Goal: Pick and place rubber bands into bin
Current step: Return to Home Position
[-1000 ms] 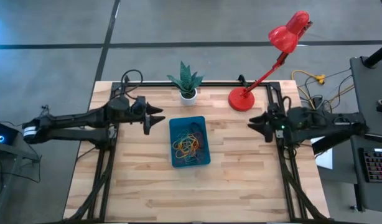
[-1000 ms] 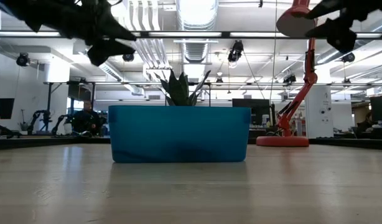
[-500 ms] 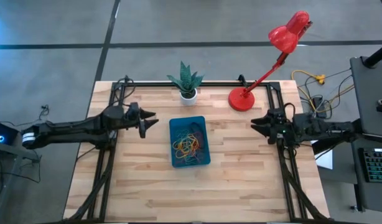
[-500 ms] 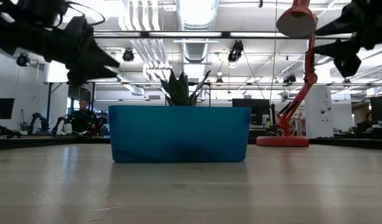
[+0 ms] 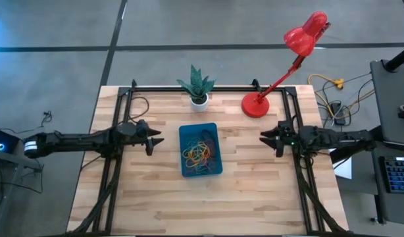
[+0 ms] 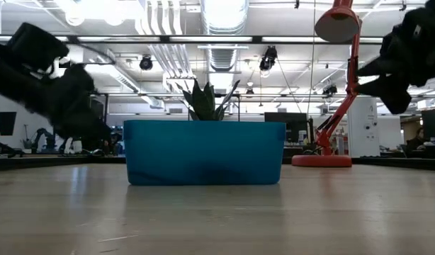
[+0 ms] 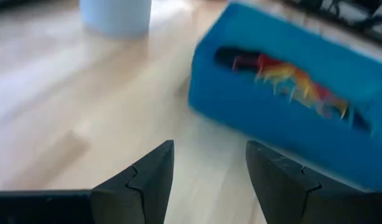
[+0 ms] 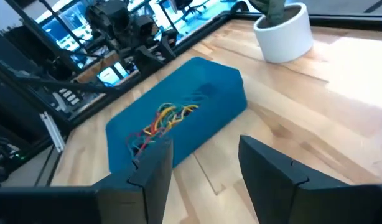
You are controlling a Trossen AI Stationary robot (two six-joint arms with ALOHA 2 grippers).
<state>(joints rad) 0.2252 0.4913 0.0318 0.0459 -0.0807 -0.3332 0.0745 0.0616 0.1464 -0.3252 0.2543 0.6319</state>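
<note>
The teal-blue bin (image 5: 201, 149) stands in the middle of the table (image 5: 248, 197) with a heap of red, yellow and dark rubber bands (image 5: 200, 151) inside it; the bands also show in the bin (image 8: 178, 121) in the right wrist view. My left gripper (image 5: 157, 137) hovers open just left of the bin (image 7: 284, 118), fingers pointing at it, nothing between them (image 7: 209, 158). My right gripper (image 5: 265, 138) hovers open to the bin's right, also pointing toward it and empty (image 8: 203, 155).
A white pot with a green plant (image 5: 198, 89) stands behind the bin at the far edge. A red desk lamp (image 5: 256, 104) has its base at the far right. Black frame rails (image 5: 110, 191) run along both sides of the table. Bare wood lies near the front edge.
Both grippers have come down toward the table, staying open and empty. My left gripper has moved toward the table's front edge and sunk low. My right gripper has sunk lower at the right side of the table.
</note>
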